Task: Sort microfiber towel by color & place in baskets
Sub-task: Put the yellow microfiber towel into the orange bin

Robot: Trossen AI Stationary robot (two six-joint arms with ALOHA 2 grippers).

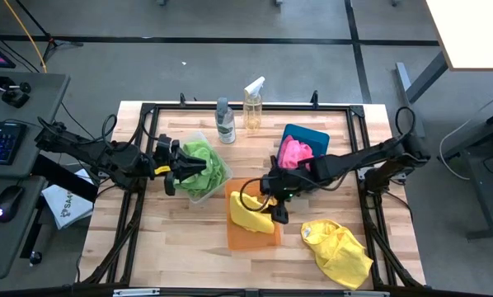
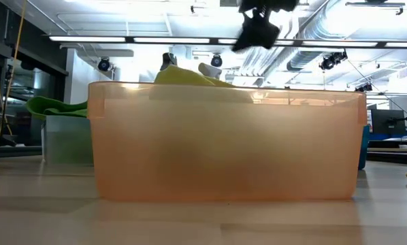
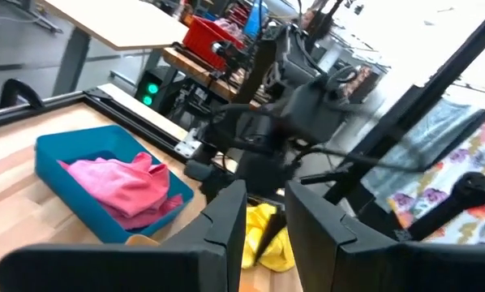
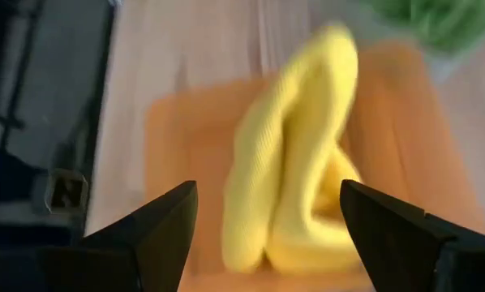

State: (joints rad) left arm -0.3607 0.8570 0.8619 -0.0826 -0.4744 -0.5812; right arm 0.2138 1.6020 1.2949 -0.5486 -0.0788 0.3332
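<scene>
My right gripper [image 1: 273, 206] [image 4: 267, 203] hangs open above the translucent orange basket [image 1: 246, 239] [image 2: 224, 143]. A yellow towel [image 1: 251, 210] [image 4: 299, 162] lies heaped in that basket, below and between the spread fingers, and peeks over the rim in the low view. My left gripper [image 1: 179, 169] [image 3: 267, 243] is nearly closed over the clear basket [image 1: 199, 196], which is full of lime green towels [image 1: 209, 161]. A pink towel [image 1: 294, 153] [image 3: 129, 182] lies in the teal basket [image 1: 312, 134]. Another yellow towel [image 1: 339, 247] lies crumpled on the table near the right front.
Two spray bottles [image 1: 224, 120] [image 1: 253, 103] stand by the table's far edge, behind the clear basket. A dark frame rail runs around the tabletop. Bare wood shows at the near left. A desk with keyboard and mouse stands off the table's left side.
</scene>
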